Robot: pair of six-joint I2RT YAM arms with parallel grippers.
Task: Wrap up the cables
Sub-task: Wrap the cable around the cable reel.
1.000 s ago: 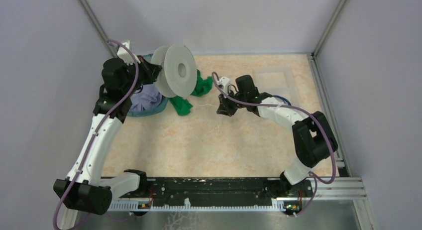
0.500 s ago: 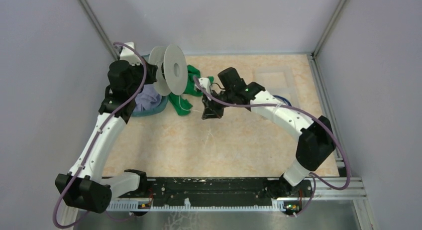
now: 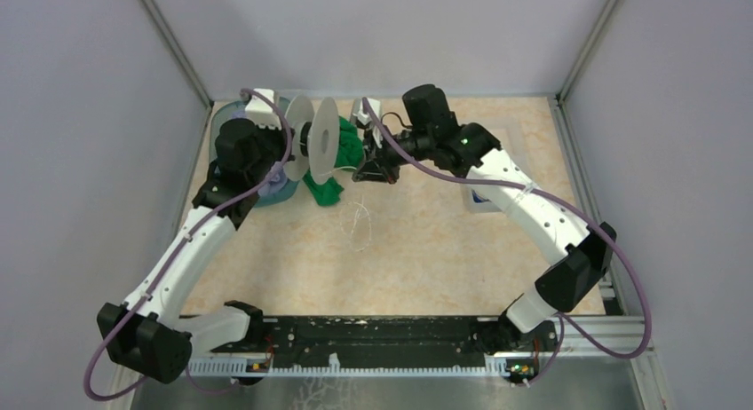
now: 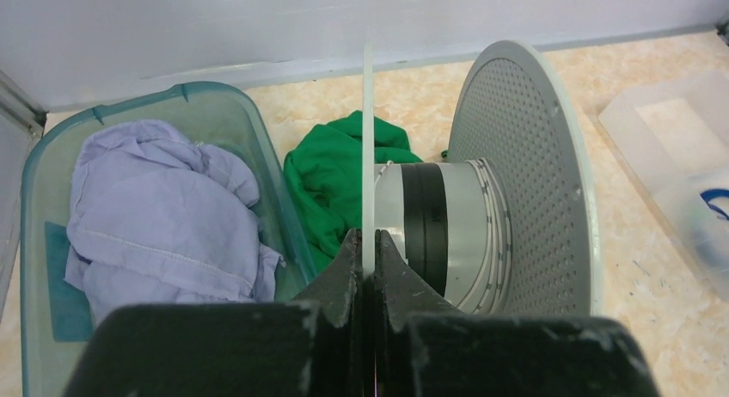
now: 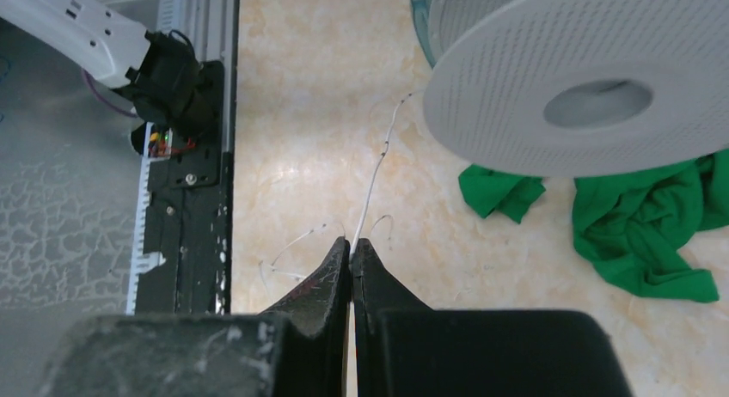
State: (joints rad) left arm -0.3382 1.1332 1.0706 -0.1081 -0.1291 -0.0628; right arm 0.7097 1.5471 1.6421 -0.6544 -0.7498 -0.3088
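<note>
Whitish cable (image 5: pixel 371 178), hair-thin, is what we are pinching in the right tool (image 5: pixel 351 247), whose jaws are standing pressed together on the strand with no gap showing. From those fingertips the strand is running straight away from the tool and slightly to the right in the right wrist view, its long axis aiming at the rim of the pale grey spool (image 5: pixel 602 79). Whether its far end is touching that rim, we are not able to tell. The slack is hanging in loose curls above the tabletop (image 3: pixel 426 250) just on the near side of the tool. We are gripping the spool with the left tool (image 4: pixel 368 251), its jaws closed on the thin edge of one flange and holding the spool off the tabletop with its axle lying sideways, toward the right arm. So the right arm is the nearer one to the strand, and we are judging that the coming move depends on carrying it over the flange and onto the hub. A dark blue cable (image 4: pixel 712 195) is sitting apart in a clear tray (image 4: pixel 662 131) on the right. A green cloth (image 5: pixel 653 225) is lying beneath the spool. We are finding no brand, label or writing that can be read.
</note>
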